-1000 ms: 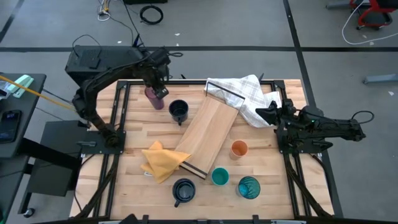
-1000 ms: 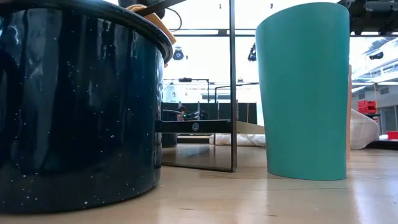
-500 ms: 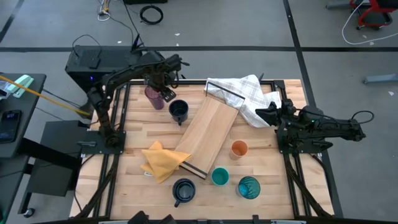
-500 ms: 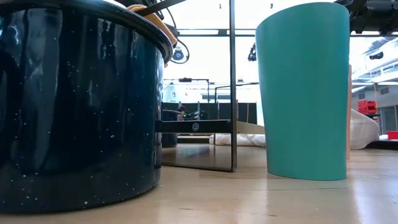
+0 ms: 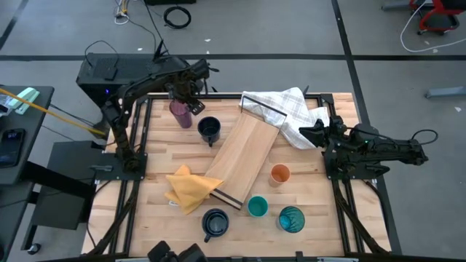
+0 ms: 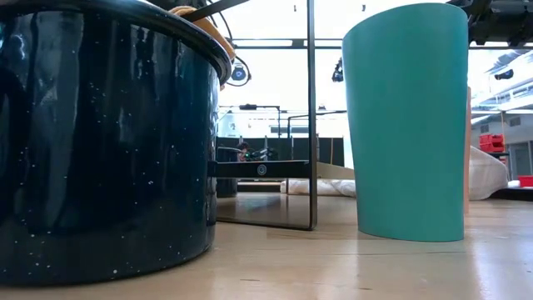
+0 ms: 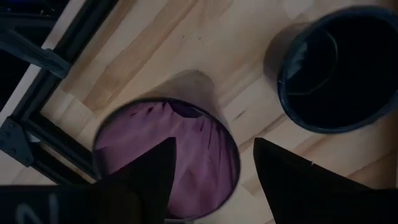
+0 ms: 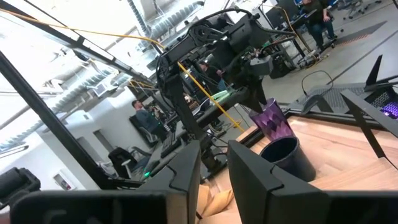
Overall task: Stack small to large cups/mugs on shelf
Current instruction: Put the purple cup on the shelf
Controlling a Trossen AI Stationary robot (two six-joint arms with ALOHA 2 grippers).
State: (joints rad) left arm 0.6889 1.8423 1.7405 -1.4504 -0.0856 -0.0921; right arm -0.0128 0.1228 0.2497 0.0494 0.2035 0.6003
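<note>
1. Purple translucent plastic, the tall tumbler [image 7: 166, 158] stands upright at the far left of the wooden surface [image 5: 156, 156], directly beneath my left tool [image 7: 211, 177]; its fingers are spread, one over the mouth, one outside the rim, gripping nothing.
2. A dark navy handled mug [image 5: 209, 130] sits just beside it, towards the long light-wood shelf plank [image 5: 241, 156] lying diagonally mid-surface.
3. My right tool [image 5: 306, 135] waits by the white checked towel [image 5: 291, 109], fingers slightly parted, empty; the left arm is clearly nearer.
4. No readable writing.
</note>
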